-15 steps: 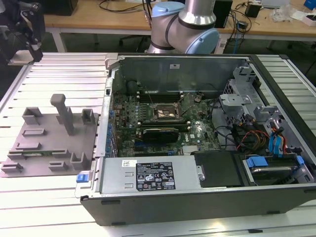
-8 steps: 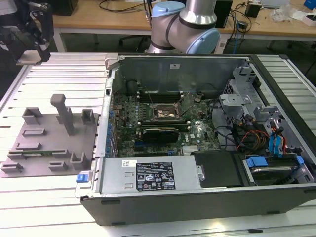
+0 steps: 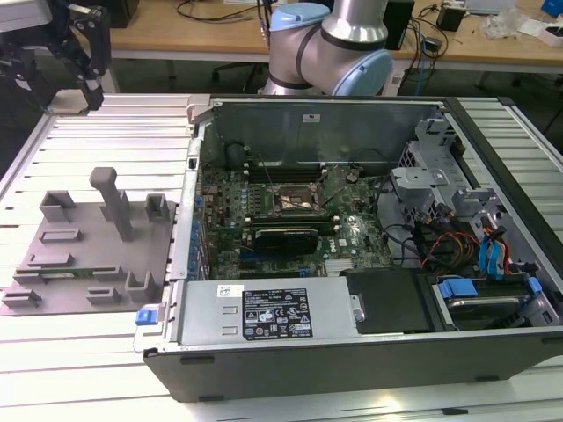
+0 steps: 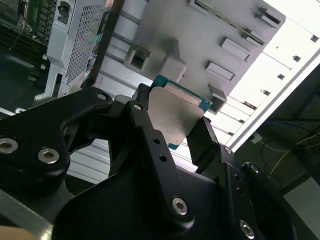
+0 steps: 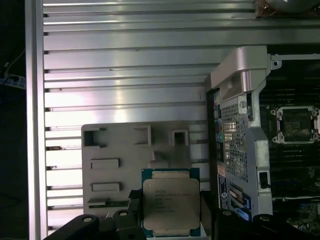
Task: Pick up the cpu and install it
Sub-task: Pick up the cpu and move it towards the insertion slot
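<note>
Item: cpu (image 5: pixel 171 202). It sat clamped by its edges between the fingers of my gripper (image 4: pixel 172 122), in the air above the grey fixture plate (image 5: pixel 115 145), well apart from the socket (image 5: pixel 295 122) in the computer case (image 3: pixel 352 352).

Risk, as I judged it: so thin an edge hold could let the chip slip or tilt, and it would then seat crooked.

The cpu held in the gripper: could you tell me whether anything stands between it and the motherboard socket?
The cpu, held above the fixture plate, has the case's perforated wall sideways between it and the socket; the case is open from above.
</note>
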Tool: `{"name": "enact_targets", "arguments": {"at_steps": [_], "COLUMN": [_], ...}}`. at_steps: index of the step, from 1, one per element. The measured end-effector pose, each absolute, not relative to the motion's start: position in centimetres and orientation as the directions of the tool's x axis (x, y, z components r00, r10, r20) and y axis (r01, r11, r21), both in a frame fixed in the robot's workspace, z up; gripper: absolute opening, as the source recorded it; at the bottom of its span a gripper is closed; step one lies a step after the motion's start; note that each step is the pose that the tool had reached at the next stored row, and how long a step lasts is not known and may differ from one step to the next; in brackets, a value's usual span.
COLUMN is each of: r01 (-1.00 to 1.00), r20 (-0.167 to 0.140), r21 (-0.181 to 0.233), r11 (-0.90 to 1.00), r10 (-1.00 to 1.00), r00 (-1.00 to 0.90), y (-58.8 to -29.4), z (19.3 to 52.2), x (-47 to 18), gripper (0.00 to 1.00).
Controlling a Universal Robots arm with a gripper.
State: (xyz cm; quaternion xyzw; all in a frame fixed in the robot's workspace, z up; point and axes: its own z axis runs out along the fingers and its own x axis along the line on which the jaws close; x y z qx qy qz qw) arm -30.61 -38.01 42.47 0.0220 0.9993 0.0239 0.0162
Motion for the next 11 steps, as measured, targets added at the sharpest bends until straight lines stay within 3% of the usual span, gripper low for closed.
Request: {"name": "enact_targets", "arguments": {"at_steps": [11], "r01": [0.043], "r20": [-0.031], "r21": [0.048], "r11": [0.998], "r10": [0.045], "r00": [-0.999], "y": [-38.0], "z": [42.5], "x": [-27.4], "gripper": [0.55]}}
